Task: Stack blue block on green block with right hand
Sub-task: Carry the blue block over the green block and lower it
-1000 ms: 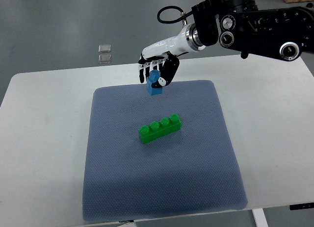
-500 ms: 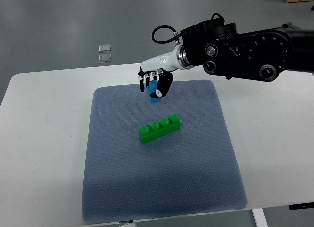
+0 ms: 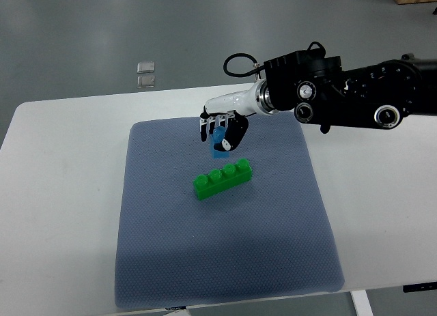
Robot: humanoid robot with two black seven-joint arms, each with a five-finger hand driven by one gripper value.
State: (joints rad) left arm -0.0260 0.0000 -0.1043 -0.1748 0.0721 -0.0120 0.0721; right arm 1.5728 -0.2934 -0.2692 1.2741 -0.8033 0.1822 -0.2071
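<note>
My right hand [image 3: 220,130] comes in from the right edge and is shut on the small blue block [image 3: 219,145]. It holds the block above the grey-blue mat [image 3: 157,213], just behind the green block. The block shows below the curled fingers and is partly hidden by them. The long green block [image 3: 222,179], with a row of studs on top, lies slanted on the mat near its middle. The blue block is apart from the green one, a short way up and behind its middle. The left arm is out of view.
The mat lies on a white table [image 3: 54,193]. Two small clear squares [image 3: 145,73] sit on the grey floor beyond the table's far edge. My dark right forearm [image 3: 341,97] spans the upper right above the table.
My right hand has moved down and slightly right with the blue block, closer to the green block. The green block has not moved.
</note>
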